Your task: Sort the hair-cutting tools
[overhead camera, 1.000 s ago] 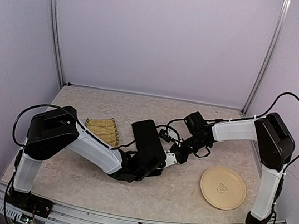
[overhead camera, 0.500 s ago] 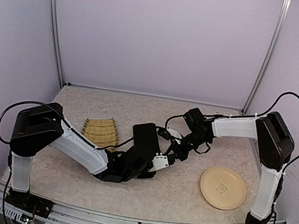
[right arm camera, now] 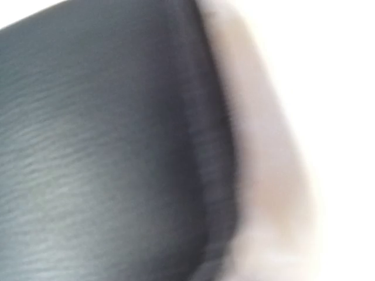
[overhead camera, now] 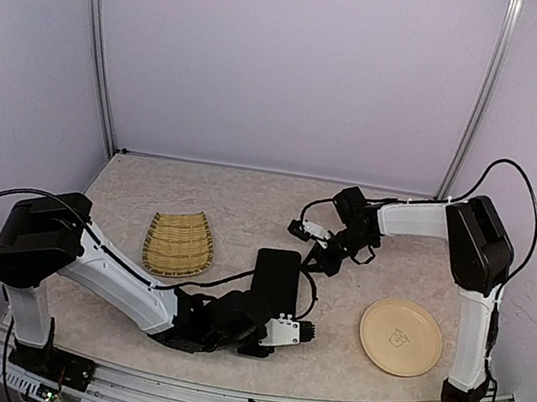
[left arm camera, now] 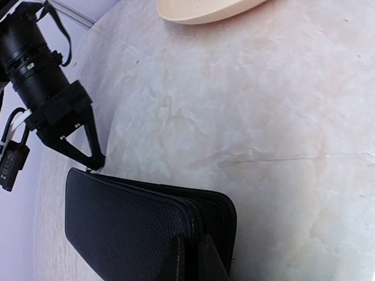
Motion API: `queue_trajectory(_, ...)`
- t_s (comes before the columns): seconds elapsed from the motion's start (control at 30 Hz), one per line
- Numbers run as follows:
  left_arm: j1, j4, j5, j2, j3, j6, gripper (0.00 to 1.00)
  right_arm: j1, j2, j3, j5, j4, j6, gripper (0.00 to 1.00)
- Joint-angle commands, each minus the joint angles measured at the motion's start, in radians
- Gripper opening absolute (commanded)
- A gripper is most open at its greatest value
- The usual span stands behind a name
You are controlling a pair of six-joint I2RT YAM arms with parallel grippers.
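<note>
Left end effector (left arm camera: pixel 191 257), clenched on the near end of the black zip case (left arm camera: pixel 117 216), its two fingers pinched close to the near right corner, where the zip seam rounds the edge. The case's long axis runs near to far across the desk (left arm camera: pixel 263 117). Its far corner meets the right end effector (left arm camera: pixel 95 162), whose fingertips are drawn together against it; whether they pinch a zip pull cannot be told. Neither scissors nor hair clips show anywhere; presumably they are inside the closed case, directly between the two end effectors. Opening would likely turn on this line: one end anchored, the zip run along the seam. Woven tray (overhead camera: pixel 179 243) lies to the left, round plate (overhead camera: pixel 400 337) to the right.
</note>
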Motion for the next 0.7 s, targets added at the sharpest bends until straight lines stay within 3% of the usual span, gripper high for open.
queue_trajectory(0.0,-0.046,-0.085,0.075,-0.040,-0.036,-0.044,0.00,-0.037,0.045,0.027,0.081,0.027,-0.018,0.00)
queue_trajectory(0.17,-0.052,-0.090,0.057,-0.069,-0.068,-0.113,0.00,-0.057,0.047,0.045,0.077,0.029,0.000,0.00)
queue_trajectory(0.4,0.024,-0.227,-0.177,-0.062,-0.086,-0.306,0.00,-0.062,-0.045,-0.080,0.062,0.059,-0.009,0.00)
queue_trajectory(0.53,0.025,-0.286,-0.214,-0.085,-0.123,-0.366,0.31,-0.061,-0.109,-0.155,0.038,0.065,0.004,0.00)
queue_trajectory(0.67,-0.021,-0.302,-0.178,-0.114,-0.155,-0.409,0.41,-0.051,-0.149,-0.196,0.004,0.043,0.030,0.00)
